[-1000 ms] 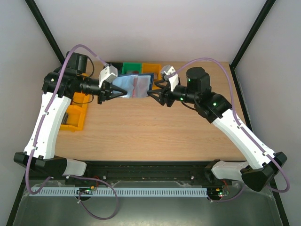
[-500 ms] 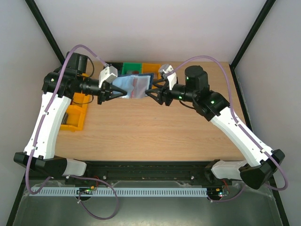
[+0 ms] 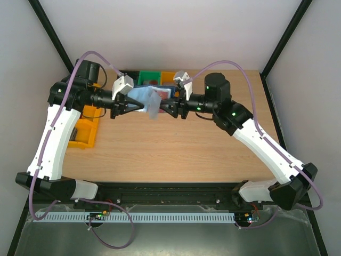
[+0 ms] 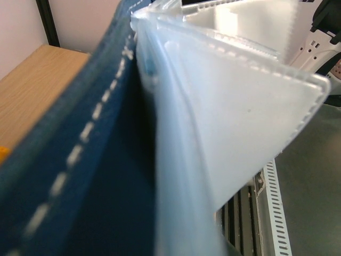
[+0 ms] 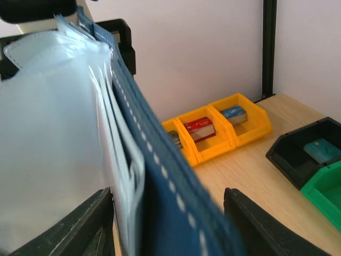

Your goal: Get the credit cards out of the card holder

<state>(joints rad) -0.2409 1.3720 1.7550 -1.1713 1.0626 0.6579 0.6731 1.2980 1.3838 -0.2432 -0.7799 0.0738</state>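
The small dark navy-blue folding card holder with white stitching hangs in the air above the far part of the light wooden desk, between the two arms. The left hand is pinched closed on the holder's left edge. In its wrist view the navy cover and the clear, milky plastic pockets fill the picture, and its own fingers cannot be made out. The right hand sits at the holder's right edge. Its two dark fingers are spread wide, with the navy cover and the fanned pockets passing between them, and no firm grip shows there. The holder is partly folded, and a pale blue-grey flap hangs down from its middle. A thin reddish-pink card shows in the right half of the holder, just beside the right hand. Any other cards cannot be told apart. Behind the holder stand a green plastic bin and a small yellow plastic bin. To the holder's left, well apart, a row of yellow bins rests on the desk.
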